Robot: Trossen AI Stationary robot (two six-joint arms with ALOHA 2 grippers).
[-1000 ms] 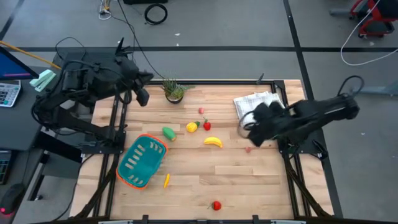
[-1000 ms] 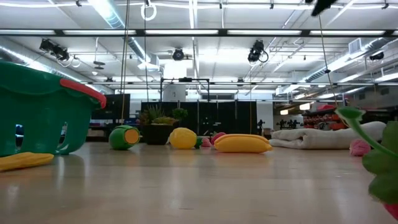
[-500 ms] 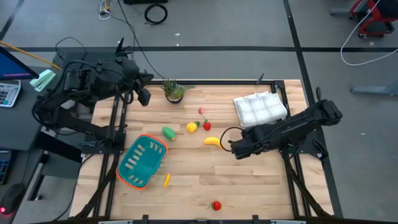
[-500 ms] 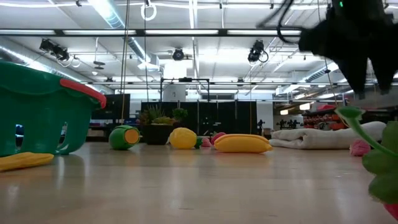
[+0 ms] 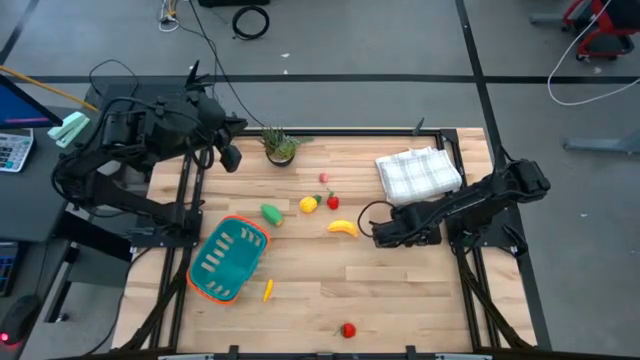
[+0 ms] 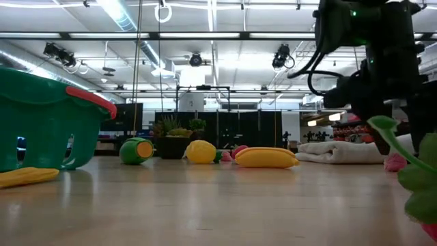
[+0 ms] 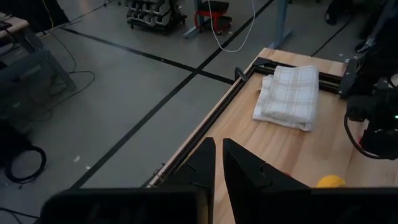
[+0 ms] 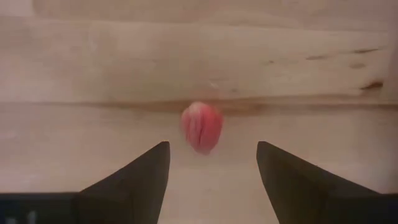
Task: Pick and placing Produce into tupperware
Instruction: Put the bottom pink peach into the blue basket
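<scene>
The pink piece (image 8: 202, 127) under my right gripper (image 8: 211, 168) shows only in the right wrist view; from above the arm covers it, and in the low view I think the pink blob (image 6: 395, 162) beside the cloth is the same one, but it's partly behind a blurred green stem. Low view also cuts the teal basket (image 6: 41, 119) off at the frame edge.

Right gripper (image 5: 385, 233): fingers spread wide, holding nothing. The pink piece sits on the wood between the two fingertips (image 8: 152, 165), apart from both. From above the gripper is just right of the banana (image 5: 343, 228), in front of the checked cloth (image 5: 418, 173).

Left gripper (image 5: 231, 157): parked off the table's back-left corner, near the potted plant (image 5: 280, 145). In its wrist view the fingers (image 7: 205, 165) stand nearly together with a thin gap, nothing between them.

Produce all out on the table (image 5: 400, 290):
- green piece (image 5: 271, 212), lemon (image 5: 309, 205) and a red piece (image 5: 333, 202) in a loose row mid-table
- small pink piece (image 5: 323, 178) behind them
- thin yellow-orange piece (image 5: 268, 290) just beside the basket (image 5: 228, 258) rim
- red piece with green top (image 5: 347, 329) near the front edge, well apart from the rest

Basket sits front-left, tilted, with nothing inside that I can see. Open wood in the front-right quarter and between banana and basket.
</scene>
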